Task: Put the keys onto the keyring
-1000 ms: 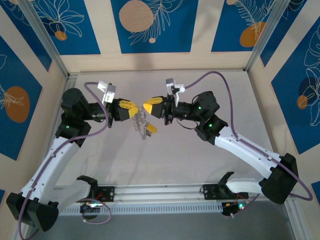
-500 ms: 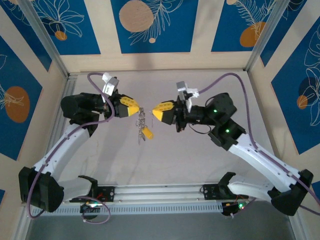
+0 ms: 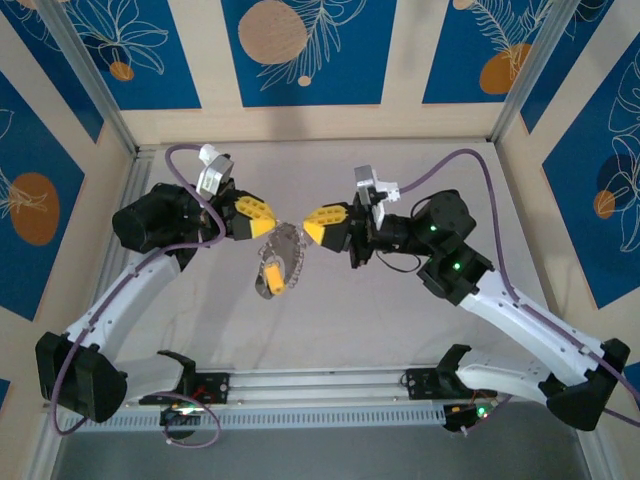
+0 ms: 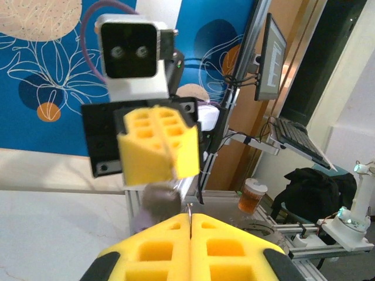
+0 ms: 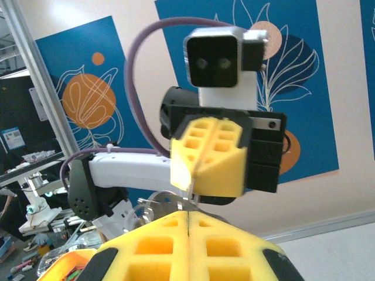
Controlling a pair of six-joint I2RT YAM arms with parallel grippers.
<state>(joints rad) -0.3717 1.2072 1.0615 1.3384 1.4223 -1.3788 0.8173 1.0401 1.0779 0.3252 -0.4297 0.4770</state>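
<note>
Over pale grey table [image 3: 400,330], blue-muraled walls [image 3: 300,50]: left hand [image 3: 266,225] clamps keyring [image 3: 283,258], right hand [image 3: 308,229] pinched shut beside it.

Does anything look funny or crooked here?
The keyring hangs tilted in the air between the shut left gripper and right gripper, off the table, its yellow tag dangling. Nothing looks broken.

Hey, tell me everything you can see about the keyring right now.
The keyring is a broad grey metal plate edged with small silvery loops, with a yellow tag. It hangs tilted in the air above the table, its top at the tip of the shut left gripper, the shut right gripper close beside it.
</note>
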